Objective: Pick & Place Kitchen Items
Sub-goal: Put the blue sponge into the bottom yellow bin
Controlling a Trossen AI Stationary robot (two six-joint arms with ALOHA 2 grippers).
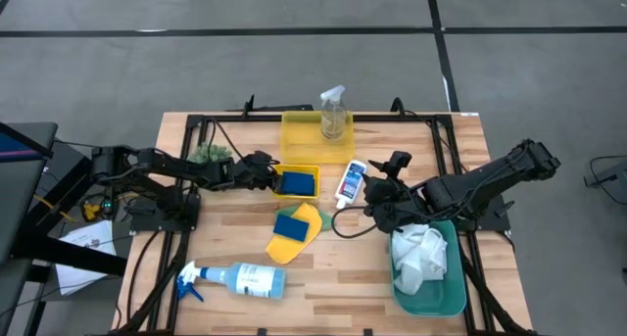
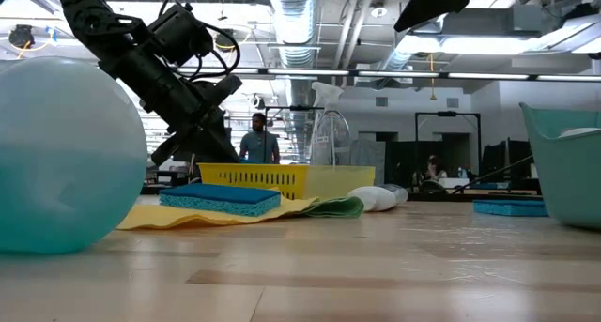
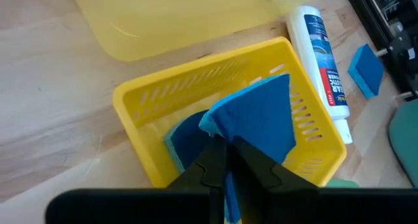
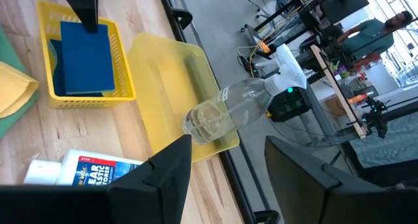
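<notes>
flat blue sponge [image 3: 261, 123], pinched upright, left hand [image 3: 227, 160]

There are two spray bottles: one clear plastic [image 1: 333, 112] and one blue-white lying flat [image 1: 235, 278]. One small white bottle with a white cap [image 1: 350, 181] is there. I count four blue rectangular sponges: two in the small yellow slotted basket [image 1: 296, 182], one on the cloths [image 1: 290, 224], one near the white bottle [image 3: 366, 70]. One yellow cloth [image 1: 286, 248], one green cloth [image 1: 313, 218], one white cloth [image 1: 419, 255]. One teal bin [image 1: 441, 299], one flat yellow tray [image 1: 304, 140].
</notes>
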